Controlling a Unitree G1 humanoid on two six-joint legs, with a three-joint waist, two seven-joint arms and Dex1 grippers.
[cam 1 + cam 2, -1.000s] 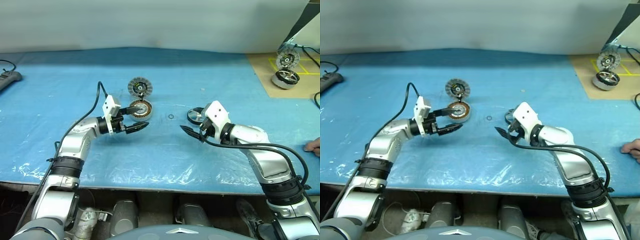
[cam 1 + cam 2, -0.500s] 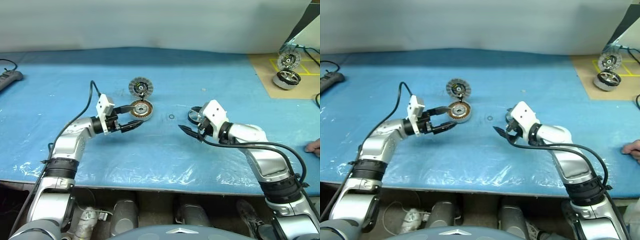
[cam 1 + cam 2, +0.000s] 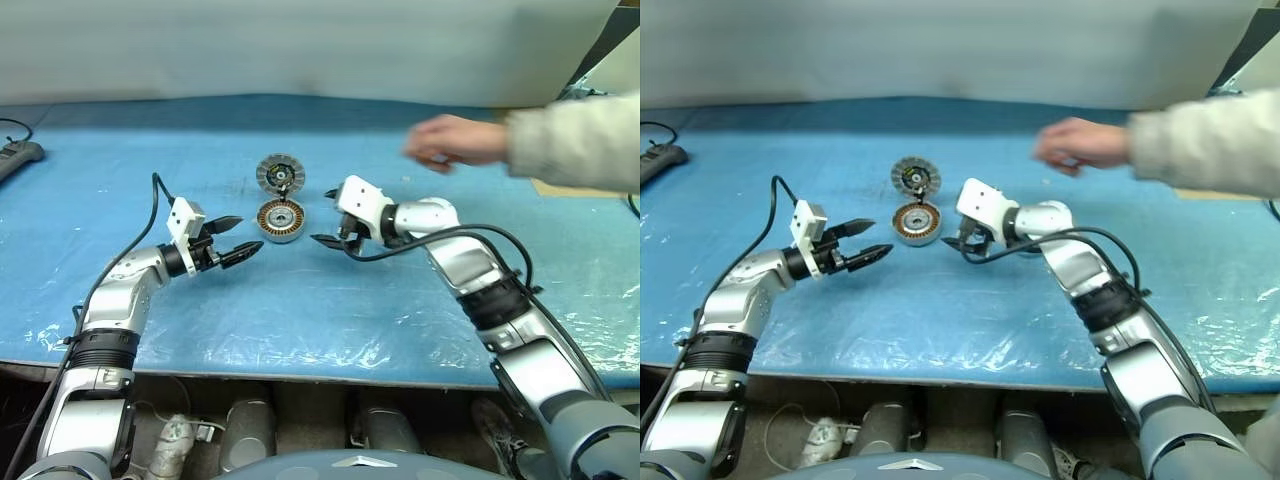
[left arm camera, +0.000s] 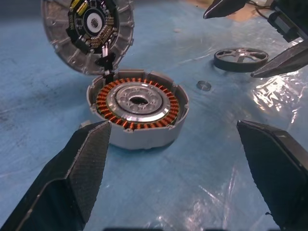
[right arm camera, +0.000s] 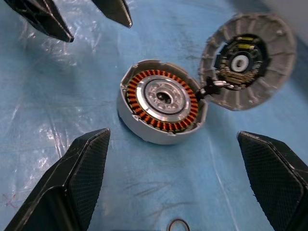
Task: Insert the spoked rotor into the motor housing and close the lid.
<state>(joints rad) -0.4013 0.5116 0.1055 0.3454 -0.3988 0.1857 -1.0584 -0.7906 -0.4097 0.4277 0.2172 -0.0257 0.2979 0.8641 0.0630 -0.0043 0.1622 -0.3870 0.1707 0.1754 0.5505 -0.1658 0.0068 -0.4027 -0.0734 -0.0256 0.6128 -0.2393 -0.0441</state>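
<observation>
your motor housing (image 3: 281, 220) sits mid-frame, lid (image 3: 280, 174) lying open behind it, left gripper (image 3: 232, 240) and right gripper (image 3: 328, 217) flanking it, fingers apart, empty, a person's hand (image 3: 447, 141) upper right

left arm: reaches forward, forearm angled inward | left end effector (image 3: 232, 239): fingers spread wide, holding nothing, roughly level | right arm: stretched forward and across toward centre | right end effector (image 3: 328, 217): fingers spread wide, holding nothing, tilted down, tips facing the left one
</observation>
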